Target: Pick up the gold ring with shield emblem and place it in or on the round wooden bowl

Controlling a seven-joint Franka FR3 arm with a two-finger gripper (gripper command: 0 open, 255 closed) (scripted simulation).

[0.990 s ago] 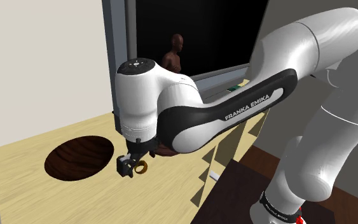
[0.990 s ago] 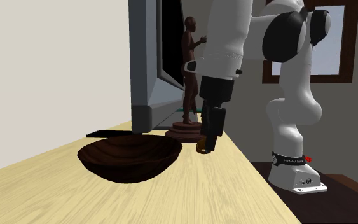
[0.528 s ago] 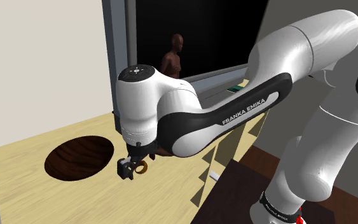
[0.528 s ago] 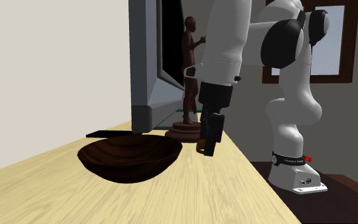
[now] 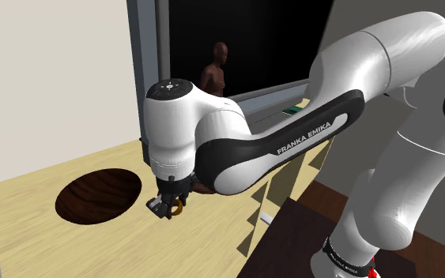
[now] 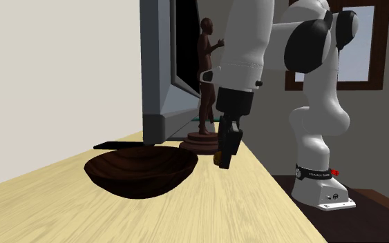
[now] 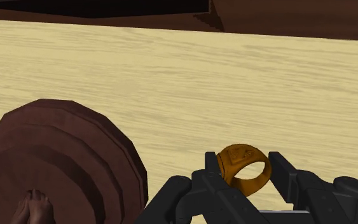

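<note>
A gold ring (image 7: 237, 157) with a flat emblem face sits clasped between my two black fingers, low over the light wooden table (image 5: 205, 241). My gripper (image 7: 245, 168) is shut on it. In the shoulder view the gripper (image 5: 167, 207) points down beside the dark round wooden bowl (image 5: 98, 195), with the ring (image 5: 179, 210) showing as a gold glint at its tip. From the second exterior view, the gripper (image 6: 222, 158) hangs just to the right of the bowl (image 6: 141, 169), which holds nothing.
A brown figurine (image 6: 205, 69) on a stepped round base (image 7: 56, 168) stands close behind the gripper. A grey frame (image 6: 157, 69) with a black area beyond rises at the table's back. The table edge (image 6: 282, 200) drops off toward the arm's stand.
The fingers, apart around the ring before, have closed onto it. The hand has sunk slightly toward the table.
</note>
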